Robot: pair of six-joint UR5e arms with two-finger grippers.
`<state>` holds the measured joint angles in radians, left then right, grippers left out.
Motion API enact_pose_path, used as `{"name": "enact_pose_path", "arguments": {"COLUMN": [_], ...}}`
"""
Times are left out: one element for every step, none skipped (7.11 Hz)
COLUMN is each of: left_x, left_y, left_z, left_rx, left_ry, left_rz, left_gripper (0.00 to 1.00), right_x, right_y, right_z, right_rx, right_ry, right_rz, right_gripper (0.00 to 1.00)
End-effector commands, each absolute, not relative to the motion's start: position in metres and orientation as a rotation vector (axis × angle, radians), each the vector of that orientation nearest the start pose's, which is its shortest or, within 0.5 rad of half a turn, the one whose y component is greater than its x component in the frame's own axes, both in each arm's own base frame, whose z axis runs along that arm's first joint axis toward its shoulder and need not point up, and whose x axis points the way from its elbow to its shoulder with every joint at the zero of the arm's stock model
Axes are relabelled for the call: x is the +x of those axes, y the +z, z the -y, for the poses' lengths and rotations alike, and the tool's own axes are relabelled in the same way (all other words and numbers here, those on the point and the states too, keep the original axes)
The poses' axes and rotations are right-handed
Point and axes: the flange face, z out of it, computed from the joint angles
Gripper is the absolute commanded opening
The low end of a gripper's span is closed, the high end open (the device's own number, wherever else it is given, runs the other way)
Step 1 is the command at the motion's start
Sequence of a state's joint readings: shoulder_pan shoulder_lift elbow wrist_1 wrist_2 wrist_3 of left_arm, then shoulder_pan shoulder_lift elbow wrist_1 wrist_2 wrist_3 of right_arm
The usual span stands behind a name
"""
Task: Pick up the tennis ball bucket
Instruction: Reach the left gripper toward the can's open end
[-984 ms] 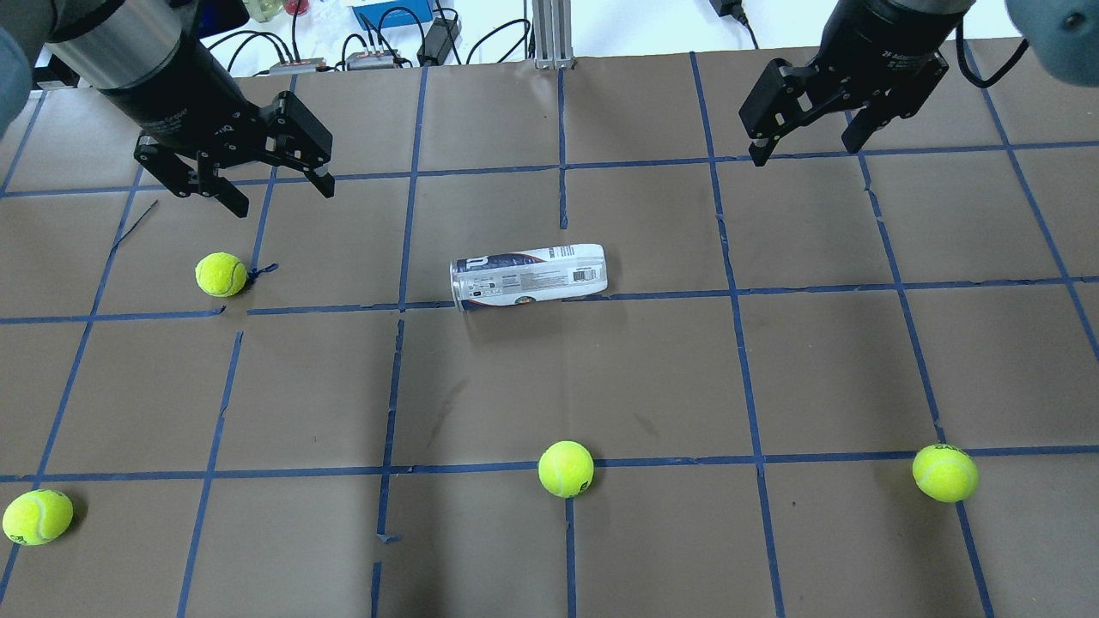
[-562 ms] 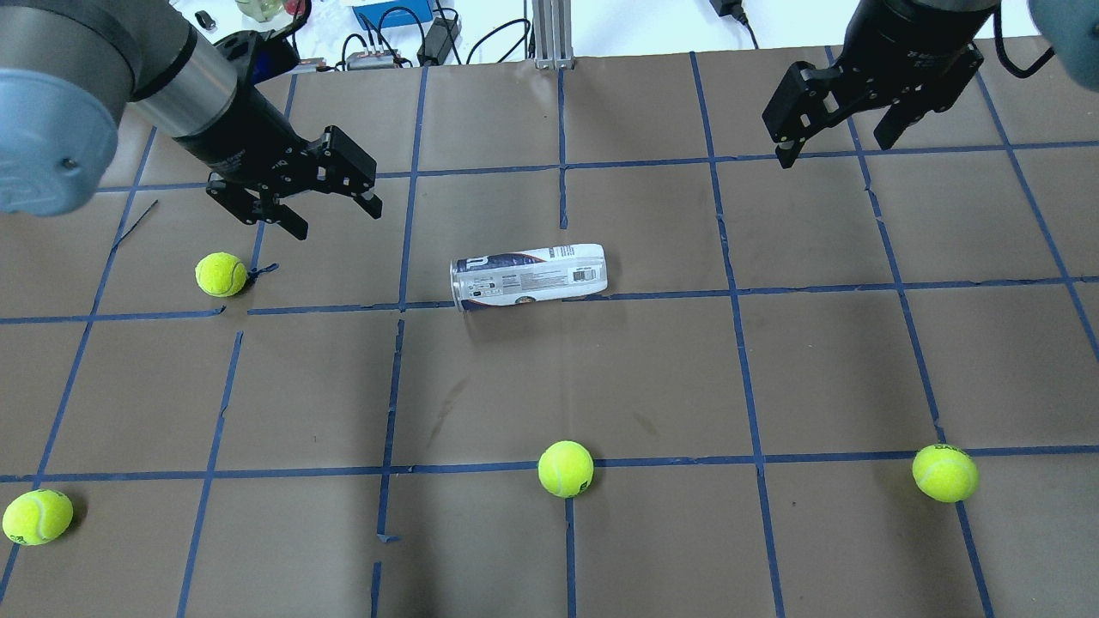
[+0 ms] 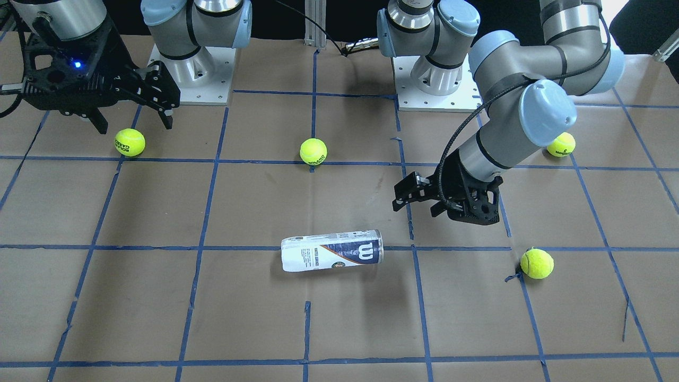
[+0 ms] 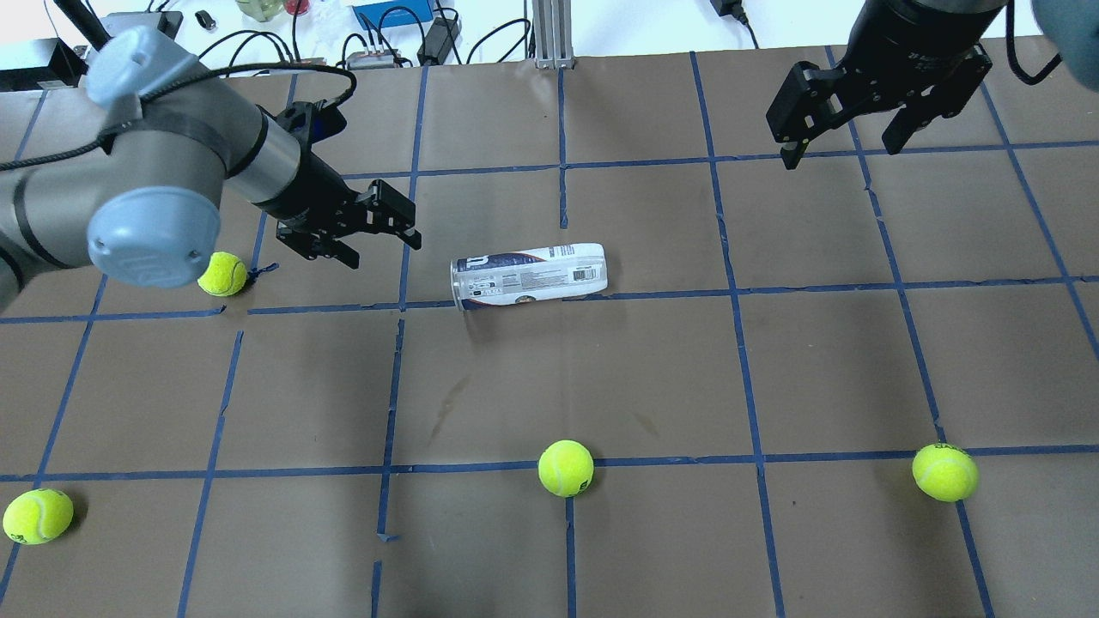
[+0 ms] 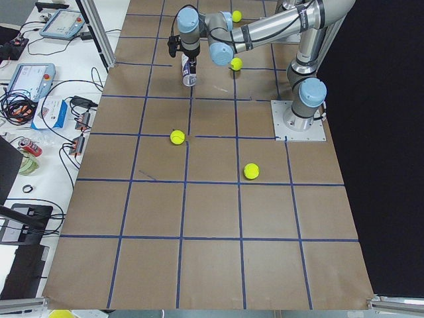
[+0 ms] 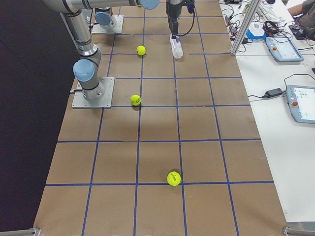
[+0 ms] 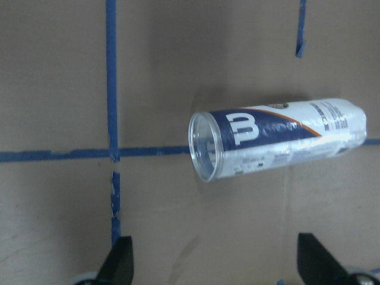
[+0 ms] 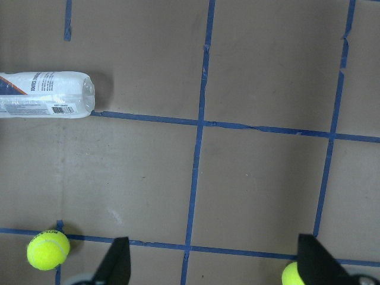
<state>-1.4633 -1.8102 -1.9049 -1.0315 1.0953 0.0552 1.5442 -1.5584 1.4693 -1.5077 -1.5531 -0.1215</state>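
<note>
You'll find the tennis ball bucket [image 4: 530, 276], a slim clear plastic tube with a white-and-navy label, lying on its side near the middle of the brown paper surface [image 4: 824, 369], along a blue tape line [image 4: 670, 294]. Your left hand [image 4: 386, 251] hovers near the tube's clear open end with its fingers spread, touching nothing. A yellow-green tennis ball [image 4: 221, 273] lies beside that arm, partly hidden by its elbow in the overhead view. Your right hand [image 4: 840, 154] hangs well apart from the tube, towards the surface's far edge, fingers spread and empty. Three more balls lie nearer the robot.
</note>
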Motion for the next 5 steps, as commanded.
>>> {"name": "enact_pose_path", "arguments": {"left_x": [-0.127,-0.132,-0.132,-0.135,-0.14], "left_y": [0.222,0.207,0.198,0.191,0.187], "left_z": [0.567,0.572,0.579,0.577,0.575], "left_rx": [-0.088,-0.054,-0.035,-0.058,-0.067], "left_ry": [-0.1,-0.157,-0.182,-0.153,-0.135], "left_rz": [-3.701,-3.774,-3.786,-3.83,-3.882], "left_gripper": [0.96,0.96,0.96,0.95,0.94], "right_x": [0.121,0.121,0.122,0.122,0.122], "right_y": [0.526,0.528,0.529,0.528,0.527], "right_z": [0.504,0.503,0.503,0.503,0.504], "right_rx": [-0.14,-0.14,-0.14,-0.14,-0.142], "right_ry": [-0.059,-0.067,-0.072,-0.067,-0.065], "right_rz": [-3.122,-3.121,-3.118,-3.116,-3.115], "right_gripper": [1.0,1.0,1.0,1.0,1.0]}}
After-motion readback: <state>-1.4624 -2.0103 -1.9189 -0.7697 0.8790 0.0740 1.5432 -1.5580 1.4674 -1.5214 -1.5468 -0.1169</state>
